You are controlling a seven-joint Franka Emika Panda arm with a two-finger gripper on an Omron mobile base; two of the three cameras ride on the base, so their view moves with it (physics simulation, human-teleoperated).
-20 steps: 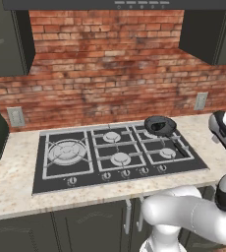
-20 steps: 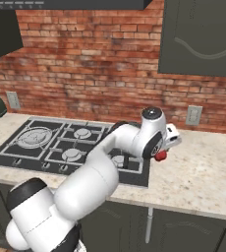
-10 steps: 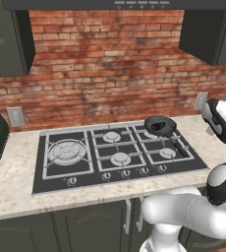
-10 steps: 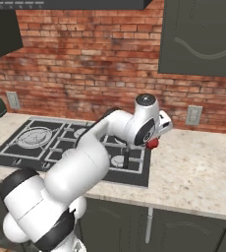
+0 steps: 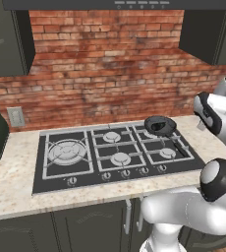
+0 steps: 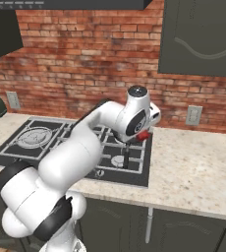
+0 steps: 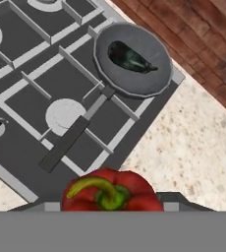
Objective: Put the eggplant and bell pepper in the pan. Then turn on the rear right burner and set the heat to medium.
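Pepper transport is under way: over the last second the arm has swung its hand up from low beside the stove's right edge and in toward the hob, so in the right base view the gripper (image 6: 140, 134) now hangs over the right side of the cooktop with a spot of red at its end. That suggests the second vegetable is about to go into the pan, with the burner step not yet begun.

Reading the hand view from left to right: the front right burner cap (image 7: 65, 116) sits under its grate near the left, and the pan's long black handle (image 7: 70, 139) runs down across it toward the stove's front edge. Next comes the bell pepper (image 7: 111, 192), close against the camera at the bottom with its green stem facing up; the fingers seem clamped on it, though their tips are hidden behind it. Farther right, at the stove's rear right corner, the pan (image 7: 149, 86) rests on the rear right burner and already holds the eggplant (image 7: 129, 57), lying dark and glossy inside. To the right of the stove is speckled countertop (image 7: 198, 147).
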